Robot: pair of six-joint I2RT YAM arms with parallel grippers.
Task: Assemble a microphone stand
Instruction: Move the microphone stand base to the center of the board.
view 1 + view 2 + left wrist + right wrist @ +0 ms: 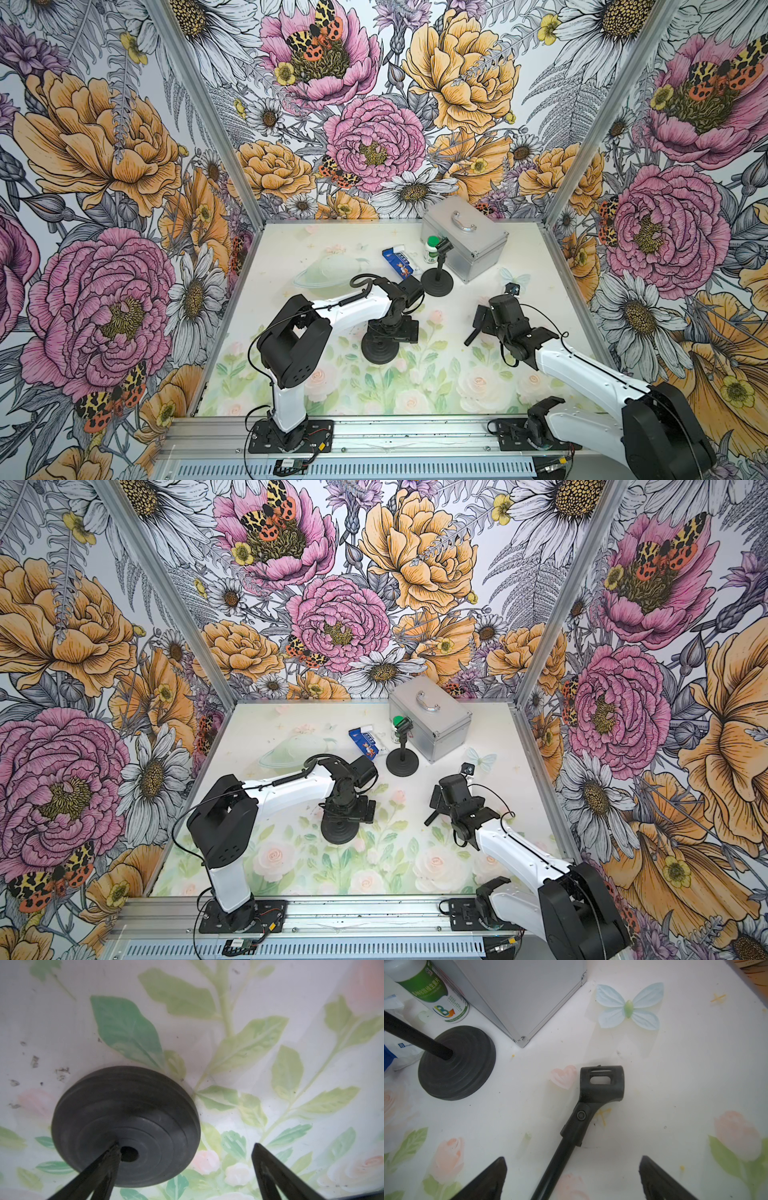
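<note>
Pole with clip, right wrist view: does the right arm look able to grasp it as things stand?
Likely yes: the right gripper hangs open above the pole with clip, with nothing between them.

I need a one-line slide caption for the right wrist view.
Right gripper, jaws open, over the loose clip pole lying flat near an assembled stand.
</note>
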